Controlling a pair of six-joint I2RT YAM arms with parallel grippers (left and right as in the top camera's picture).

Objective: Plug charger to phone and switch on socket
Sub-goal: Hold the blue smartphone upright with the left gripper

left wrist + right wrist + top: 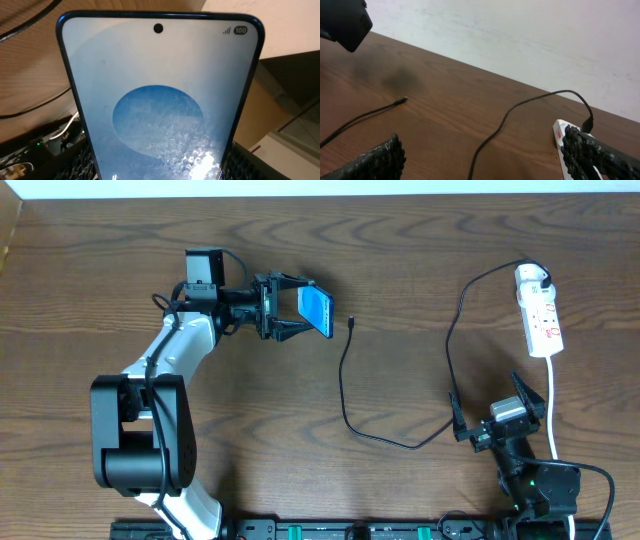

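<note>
My left gripper (297, 310) is shut on the phone (316, 311) and holds it tilted above the table, left of centre. In the left wrist view the pale blue screen of the phone (160, 100) fills the frame, with a finger at each lower edge. The charger cable (345, 385) loops across the table; its connector tip (352, 323) lies free just right of the phone, and its plug (541, 280) sits in the socket (540, 320) at the far right. My right gripper (500, 418) stands open near the front right, nothing between its fingers. The cable (502, 122) runs on the table under the left one.
The socket's thick white cord (553, 405) runs down the right side past my right arm. The connector tip (402, 100) and the socket end (560, 137) show in the right wrist view. The black back of the phone shows at that view's top left.
</note>
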